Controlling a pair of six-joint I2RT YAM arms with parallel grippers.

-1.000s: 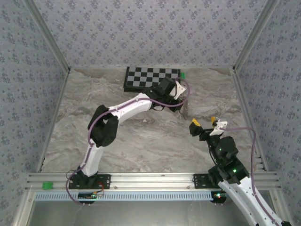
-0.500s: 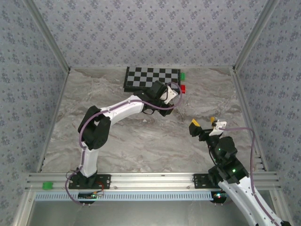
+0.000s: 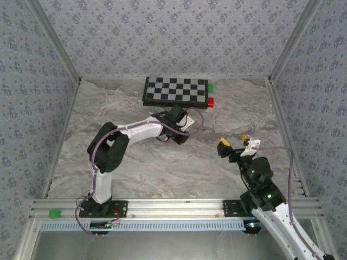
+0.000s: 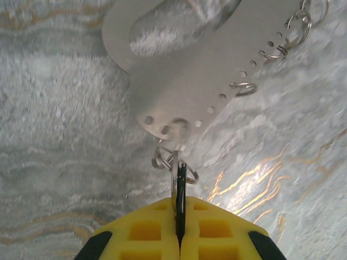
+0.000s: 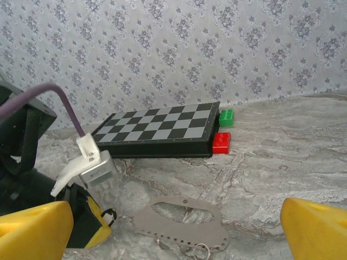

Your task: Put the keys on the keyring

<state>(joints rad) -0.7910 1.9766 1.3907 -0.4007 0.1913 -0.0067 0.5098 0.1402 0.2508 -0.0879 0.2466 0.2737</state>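
Keyring (image 4: 179, 65), a flat silver-grey metal plate with a handle slot and small wire rings along its edge, lies on the bench (image 3: 135, 168). The left pincer (image 4: 179, 216), clamped on the small black-headed key (image 4: 180, 181), has withdrawn from the checkerboard (image 3: 176, 91). The right pincer (image 3: 234, 142) stands open, so threading is probably next.

One checkerboard (image 3: 175, 91), one red block (image 3: 210, 101), one green block (image 3: 210, 86), one keyring (image 4: 206, 70), one key (image 4: 180, 187).
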